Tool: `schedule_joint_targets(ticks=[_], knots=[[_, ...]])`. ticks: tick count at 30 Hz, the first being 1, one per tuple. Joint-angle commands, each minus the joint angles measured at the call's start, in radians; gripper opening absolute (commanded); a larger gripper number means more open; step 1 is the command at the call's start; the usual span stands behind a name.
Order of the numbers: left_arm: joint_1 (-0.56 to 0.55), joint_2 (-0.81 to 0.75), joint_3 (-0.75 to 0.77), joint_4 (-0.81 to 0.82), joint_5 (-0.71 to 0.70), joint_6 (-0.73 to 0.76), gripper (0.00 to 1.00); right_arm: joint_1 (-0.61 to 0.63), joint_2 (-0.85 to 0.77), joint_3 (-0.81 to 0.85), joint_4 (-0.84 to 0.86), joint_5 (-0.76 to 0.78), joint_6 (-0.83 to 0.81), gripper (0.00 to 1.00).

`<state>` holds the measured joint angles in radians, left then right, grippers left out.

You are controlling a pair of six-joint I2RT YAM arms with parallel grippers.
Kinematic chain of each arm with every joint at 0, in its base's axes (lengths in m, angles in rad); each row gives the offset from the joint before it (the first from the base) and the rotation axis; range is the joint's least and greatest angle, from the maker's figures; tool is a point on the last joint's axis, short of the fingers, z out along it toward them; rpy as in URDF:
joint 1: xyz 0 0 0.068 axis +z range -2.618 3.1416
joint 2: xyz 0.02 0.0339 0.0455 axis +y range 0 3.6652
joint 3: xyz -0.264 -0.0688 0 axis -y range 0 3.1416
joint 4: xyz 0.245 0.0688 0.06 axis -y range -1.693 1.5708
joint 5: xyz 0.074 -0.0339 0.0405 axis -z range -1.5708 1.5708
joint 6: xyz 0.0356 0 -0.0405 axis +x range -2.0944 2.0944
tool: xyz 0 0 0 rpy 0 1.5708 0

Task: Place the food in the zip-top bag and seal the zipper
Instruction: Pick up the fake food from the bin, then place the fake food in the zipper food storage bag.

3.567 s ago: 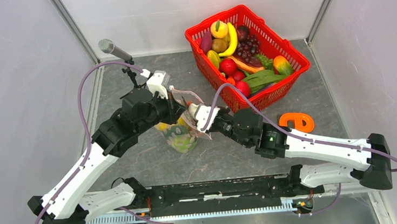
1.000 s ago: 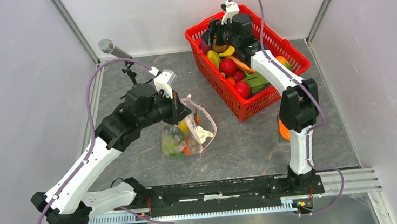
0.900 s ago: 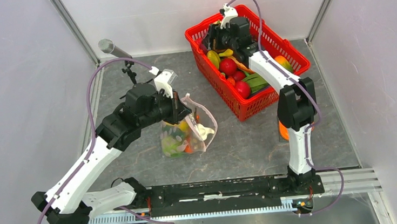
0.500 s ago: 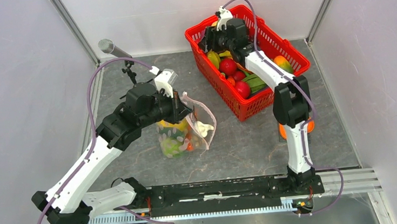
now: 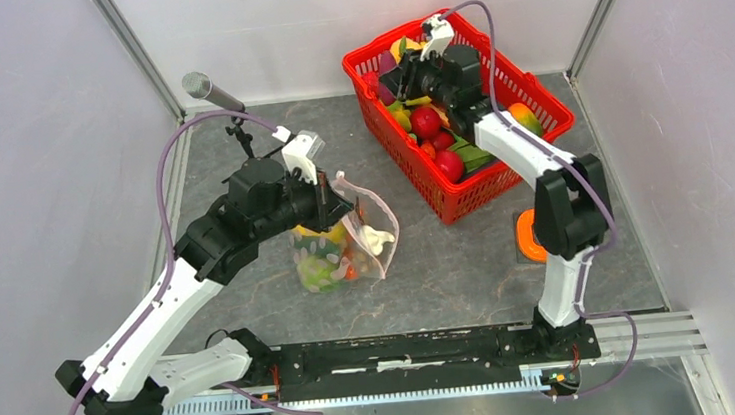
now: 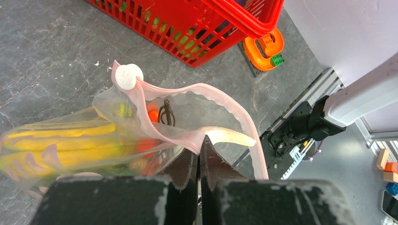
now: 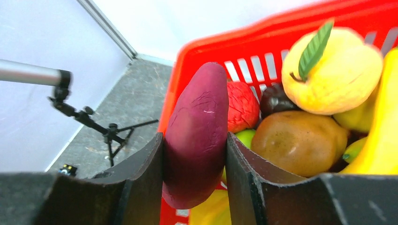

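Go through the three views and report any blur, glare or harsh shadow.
Top external: even light, soft shadows, all sharp. Left wrist: the left gripper is a dark, blurred mass at the bottom edge; the zip-top bag is crisp. Right wrist: the right gripper is soft, the purple sweet potato sharp.

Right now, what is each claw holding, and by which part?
Left claw pinches the zip-top bag by its pink zipper strip. Right claw squeezes a purple sweet potato around its lower half.
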<state>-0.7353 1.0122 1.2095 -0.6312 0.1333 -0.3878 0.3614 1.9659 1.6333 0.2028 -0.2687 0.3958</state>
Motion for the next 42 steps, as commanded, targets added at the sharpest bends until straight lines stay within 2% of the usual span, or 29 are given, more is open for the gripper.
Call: schedule_joint_targets(ticks=[1, 5, 12, 20, 25, 27, 30, 34, 42], knots=[[-0.001, -0.037, -0.014, 0.064, 0.0, -0.025, 0.03, -0.005, -0.192, -0.109, 0.215, 0.002, -0.002, 0.19], [-0.001, -0.045, -0.022, 0.064, 0.007, -0.026, 0.03, -0.007, -0.295, -0.227, 0.242, 0.001, 0.001, 0.2], [0.001, -0.05, -0.04, 0.074, -0.018, -0.029, 0.03, 0.019, -0.554, -0.561, 0.456, -0.192, 0.104, 0.19], [0.001, -0.052, -0.039, 0.097, -0.074, -0.043, 0.03, 0.223, -0.841, -0.811, 0.426, -0.159, -0.058, 0.21], [0.001, -0.053, -0.031, 0.092, -0.091, -0.047, 0.04, 0.352, -0.874, -0.865, 0.388, -0.108, -0.09, 0.21], [0.001, -0.048, -0.02, 0.076, -0.094, -0.046, 0.04, 0.385, -0.859, -0.844, 0.293, -0.069, -0.121, 0.22], [0.001, -0.06, -0.021, 0.065, -0.1, -0.049, 0.04, 0.41, -0.836, -0.838, 0.233, -0.021, -0.136, 0.22], [0.001, -0.069, -0.015, 0.034, -0.129, -0.051, 0.04, 0.446, -0.803, -0.817, 0.182, -0.059, -0.122, 0.22], [0.001, -0.064, 0.001, -0.028, -0.203, -0.04, 0.04, 0.526, -0.737, -0.718, 0.004, -0.024, -0.156, 0.25]])
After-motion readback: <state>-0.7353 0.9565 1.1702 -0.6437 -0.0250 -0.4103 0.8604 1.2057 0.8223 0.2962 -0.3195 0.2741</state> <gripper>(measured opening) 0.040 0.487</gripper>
